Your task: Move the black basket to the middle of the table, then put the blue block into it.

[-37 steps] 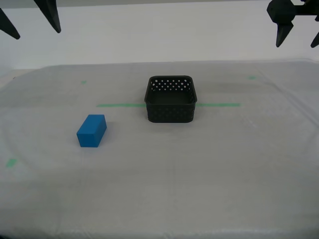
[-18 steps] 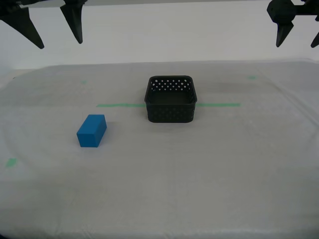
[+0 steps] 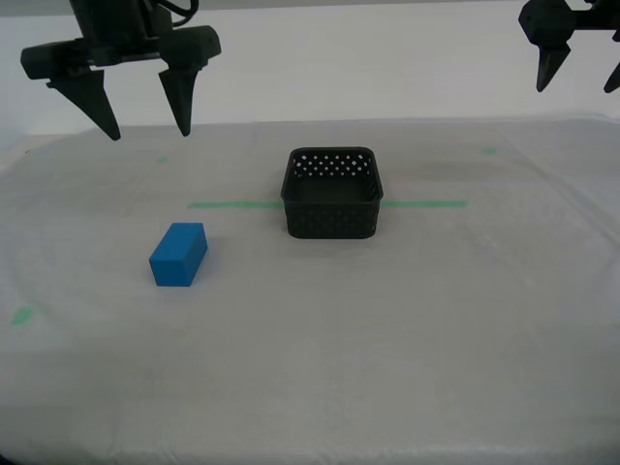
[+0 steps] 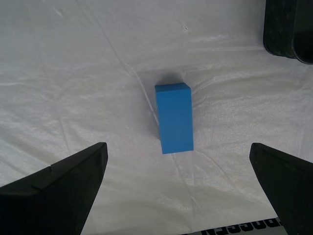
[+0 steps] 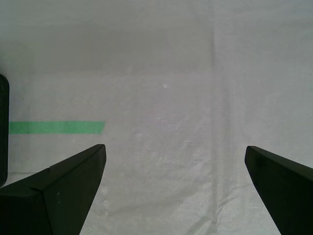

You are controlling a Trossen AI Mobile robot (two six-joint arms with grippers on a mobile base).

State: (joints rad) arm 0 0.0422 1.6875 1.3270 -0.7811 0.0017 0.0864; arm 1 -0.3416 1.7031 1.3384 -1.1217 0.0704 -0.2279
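The blue block [image 3: 178,254] lies on the table [image 3: 387,339] toward the exterior view's left. My second gripper [image 3: 148,131] hangs open high above and behind it. In the second wrist view the block [image 4: 174,117] sits between the spread fingers [image 4: 63,191], well below them. The black basket [image 3: 332,194] stands upright and empty on the green tape line [image 3: 223,204] near the table's middle. A corner of the basket [image 4: 288,29] shows in the second wrist view. My first gripper [image 3: 576,87] is open, high at the exterior view's upper right, over bare cloth [image 5: 173,149].
Small green tape bits [image 3: 21,316] mark the cloth near the exterior view's left edge and at the back. In the first wrist view the tape line's end [image 5: 56,127] and a sliver of the basket [image 5: 2,127] show.
My second gripper has come down and moved toward the exterior view's right, so it now hangs nearer the block. The first gripper, the block and the basket have not moved.
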